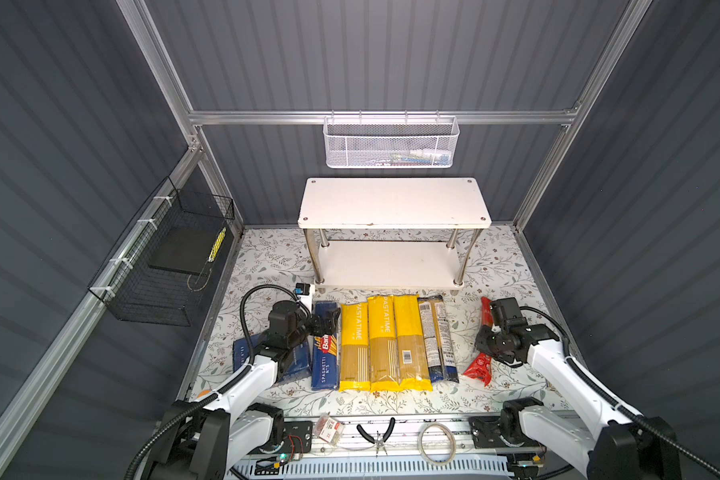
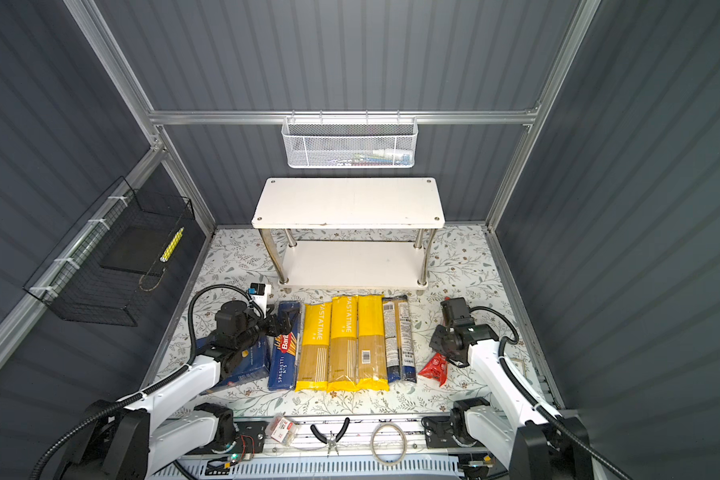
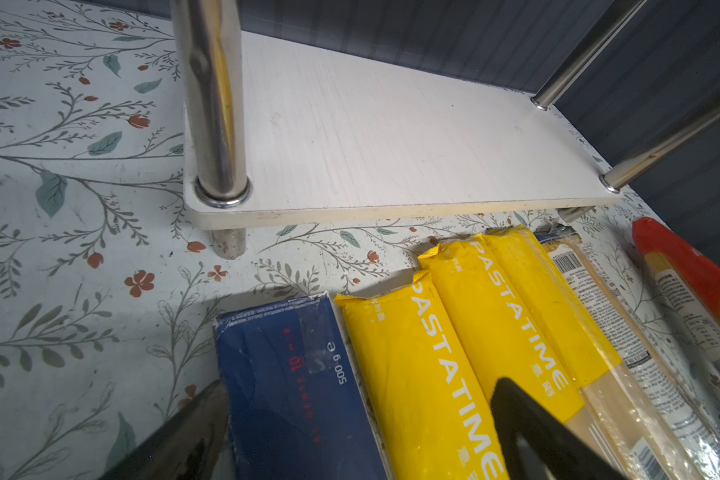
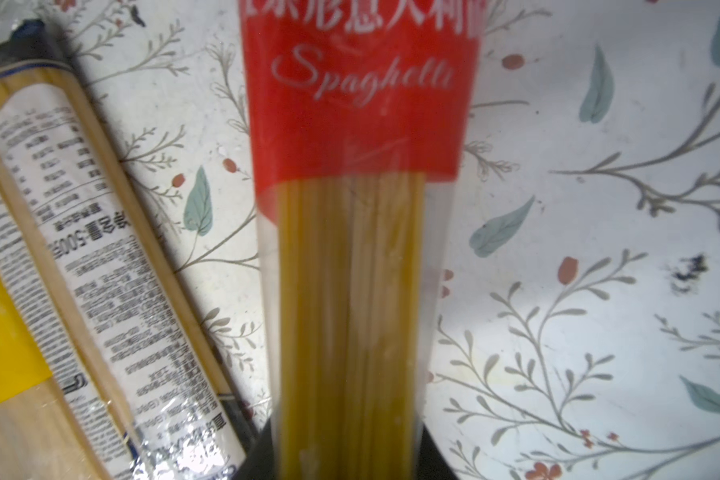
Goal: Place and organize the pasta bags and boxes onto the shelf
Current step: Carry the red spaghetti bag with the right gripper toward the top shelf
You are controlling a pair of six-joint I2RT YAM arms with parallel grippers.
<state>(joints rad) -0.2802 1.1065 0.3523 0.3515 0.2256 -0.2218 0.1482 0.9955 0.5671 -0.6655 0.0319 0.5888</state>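
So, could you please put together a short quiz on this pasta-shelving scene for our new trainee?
1. How many yellow plastic pasta bags lie side by side on the floral table?
2. True or false: the white two-tier shelf already holds a pasta packet.
3. What runs between the fingers of the right gripper?
A) a yellow bag
B) a blue cardboard box
C) the red-topped clear spaghetti bag

Key: 1 three; 2 false; 3 C.
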